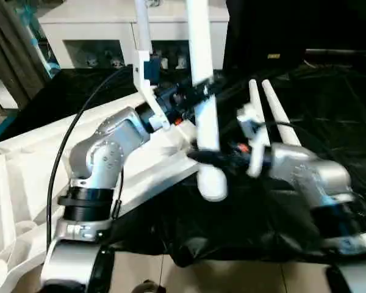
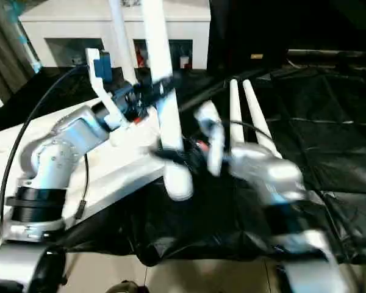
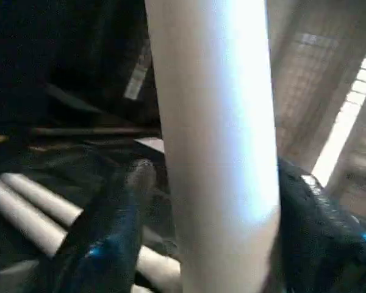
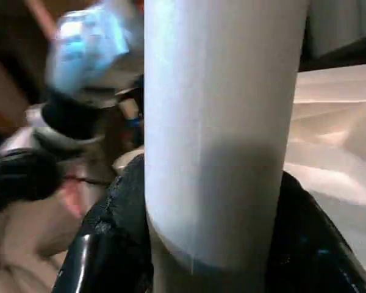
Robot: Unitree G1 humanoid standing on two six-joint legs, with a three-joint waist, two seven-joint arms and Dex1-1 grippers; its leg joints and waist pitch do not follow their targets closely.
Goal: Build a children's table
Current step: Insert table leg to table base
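A white table leg (image 1: 202,73) stands nearly upright in mid-air, its flared end (image 1: 212,183) lowest, over the near edge of the white tabletop (image 1: 24,165). My left gripper (image 1: 195,94) is round the leg's middle; in the left wrist view one finger (image 3: 119,232) stands slightly off the tube, so it is open. Lower down, my right gripper (image 1: 208,157) is shut on the same leg, with both fingers (image 4: 119,220) pressed against it. Two more legs (image 1: 279,113) lie side by side on the black cloth (image 1: 335,122). Another leg (image 1: 143,30) rises upright behind my left arm.
The tabletop lies at the left across the black cloth, which covers the right and far side. White cabinets (image 1: 97,36) with glass fronts stand at the back. Bare floor (image 1: 232,278) shows at the near edge.
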